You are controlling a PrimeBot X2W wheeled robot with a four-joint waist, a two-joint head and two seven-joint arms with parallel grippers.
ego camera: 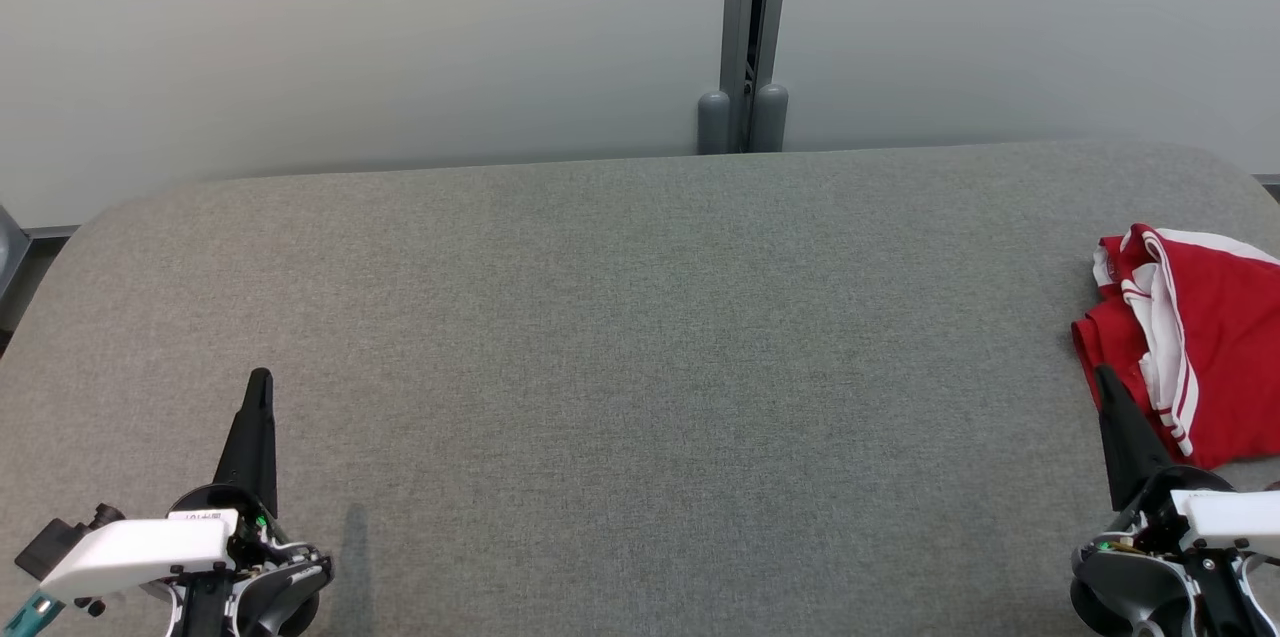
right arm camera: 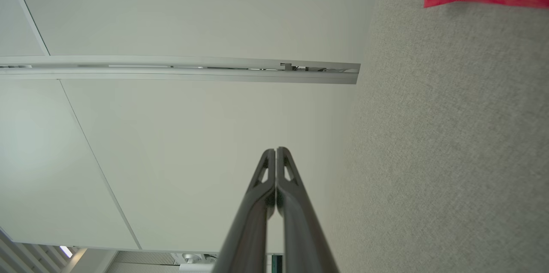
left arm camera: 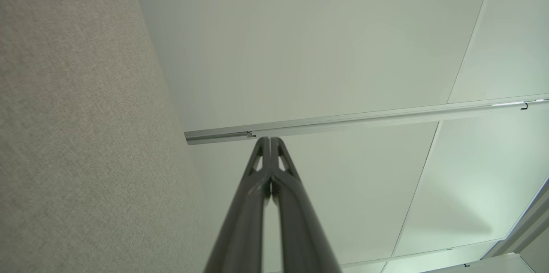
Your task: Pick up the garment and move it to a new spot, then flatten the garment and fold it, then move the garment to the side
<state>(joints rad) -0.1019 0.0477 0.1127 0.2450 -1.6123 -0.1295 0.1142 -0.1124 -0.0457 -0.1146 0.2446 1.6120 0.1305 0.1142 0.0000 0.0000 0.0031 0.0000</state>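
Nearest, at the head view's lower corners, both tools are clenched on nothing. The left tool [ego camera: 258, 382] sits at seven o'clock and the right tool [ego camera: 1104, 375] at five, both pointing toward twelve over the grey fabric-covered surface [ego camera: 640, 337]. Just past the right tool, about one o'clock from its tip, lies the crumpled red garment with white striped trim [ego camera: 1215, 337]. It sits at the surface's three o'clock edge, partly cut off by the frame. Its long axis seems to run from eleven to five o'clock. The right arm is clearly nearer; the left is well apart. The right tool would likely need to spread its fingers and swing toward one o'clock. Farthest stands a pale panelled wall [ego camera: 400, 37].
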